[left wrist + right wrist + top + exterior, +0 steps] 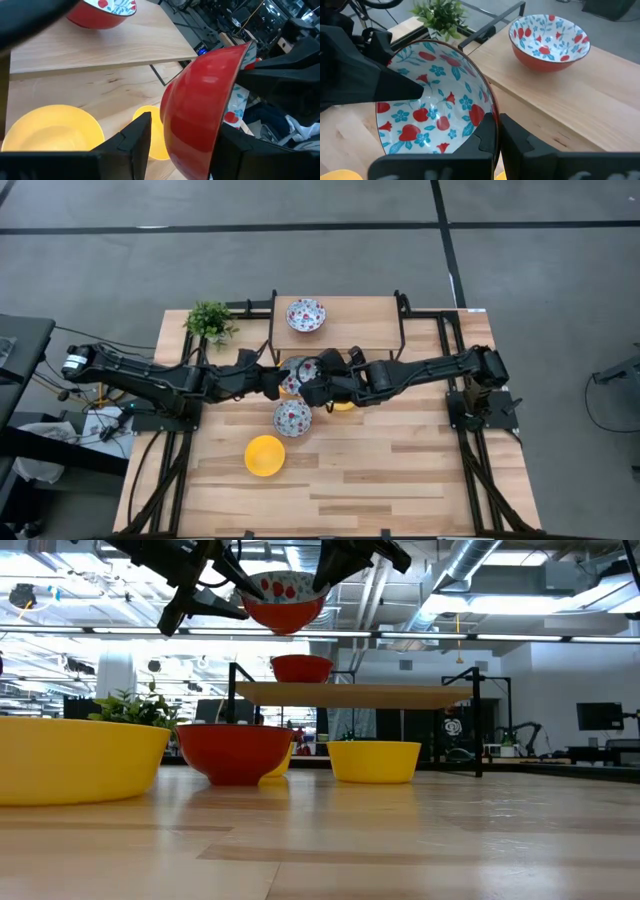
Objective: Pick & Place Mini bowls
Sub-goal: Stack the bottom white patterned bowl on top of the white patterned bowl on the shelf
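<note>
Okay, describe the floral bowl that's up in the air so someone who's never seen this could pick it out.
Find the raised wooden shelf at the table's far edge; just in front of it the two arms meet. The floral bowl hangs there, left gripper still part open around its rim, right gripper holding it. It alone is off the wood.

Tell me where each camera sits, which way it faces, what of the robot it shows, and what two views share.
High: overhead, straight down; both arms meet at the held bowl.
Low: table height, level across; right arm holds that bowl overhead.
Left wrist: past left gripper, part open around the bowl's rim, toward the shelf.
Right wrist: past right gripper, pinching the bowl's rim.
Shared: both wrist views show the shelf bowl.
</note>
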